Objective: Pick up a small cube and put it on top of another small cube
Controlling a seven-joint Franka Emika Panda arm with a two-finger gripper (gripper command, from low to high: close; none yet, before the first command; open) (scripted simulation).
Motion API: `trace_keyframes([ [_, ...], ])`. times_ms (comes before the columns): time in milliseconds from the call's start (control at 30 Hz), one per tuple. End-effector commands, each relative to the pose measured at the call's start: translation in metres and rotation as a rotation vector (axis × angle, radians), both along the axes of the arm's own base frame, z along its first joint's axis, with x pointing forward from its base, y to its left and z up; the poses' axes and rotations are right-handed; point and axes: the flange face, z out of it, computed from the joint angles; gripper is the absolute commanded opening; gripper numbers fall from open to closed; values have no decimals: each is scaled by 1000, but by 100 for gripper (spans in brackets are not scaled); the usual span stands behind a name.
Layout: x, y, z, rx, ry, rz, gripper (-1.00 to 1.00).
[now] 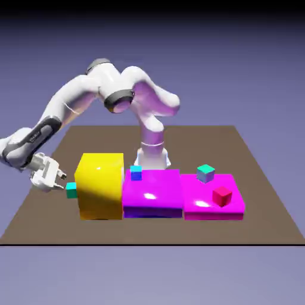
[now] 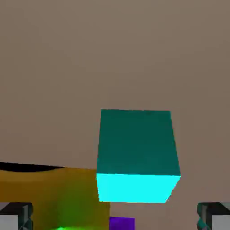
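Observation:
The small cube (image 1: 71, 190) is a tiny plain cyan-teal one on the table, against the left side of the big yellow block (image 1: 100, 185) in the exterior view. My gripper (image 1: 60, 177) hovers just left of and slightly above it, tilted toward it. In the hand view the small cube (image 2: 137, 155) fills the middle, a little above and between my two grey fingertips (image 2: 15, 215), which stand far apart at the bottom corners. The jaws are open and hold nothing. The yellow block (image 2: 49, 197) shows at the lower left.
Two magenta slabs (image 1: 152, 193) lie right of the yellow block. A small blue cube (image 1: 136, 172) sits on the nearer slab; a teal-topped, grey-sided cube (image 1: 205, 173) and a red cube (image 1: 221, 195) sit on the farther slab (image 1: 235, 202).

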Motion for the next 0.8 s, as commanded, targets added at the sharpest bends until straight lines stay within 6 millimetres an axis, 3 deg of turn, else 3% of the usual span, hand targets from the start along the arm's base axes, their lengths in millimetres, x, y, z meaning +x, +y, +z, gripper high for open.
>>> trace_keyframes([
  [0,-1,12,-16,0,0,0,0],
  [33,-4,25,-32,-1,2,0,0],
  [67,-4,27,-34,-1,2,0,0],
  [100,-4,27,-34,-1,2,0,-100],
  [133,-4,27,-34,-1,2,0,-100],
  [233,1,-10,14,-1,2,0,-100],
  [367,49,6,47,-6,-163,296,-100],
  [500,115,35,92,-32,-337,607,-100],
  [667,190,82,171,-104,-542,1018,-100],
  [700,204,94,188,-124,-579,1093,-100],
  [767,234,150,200,-158,-643,1085,-100],
])
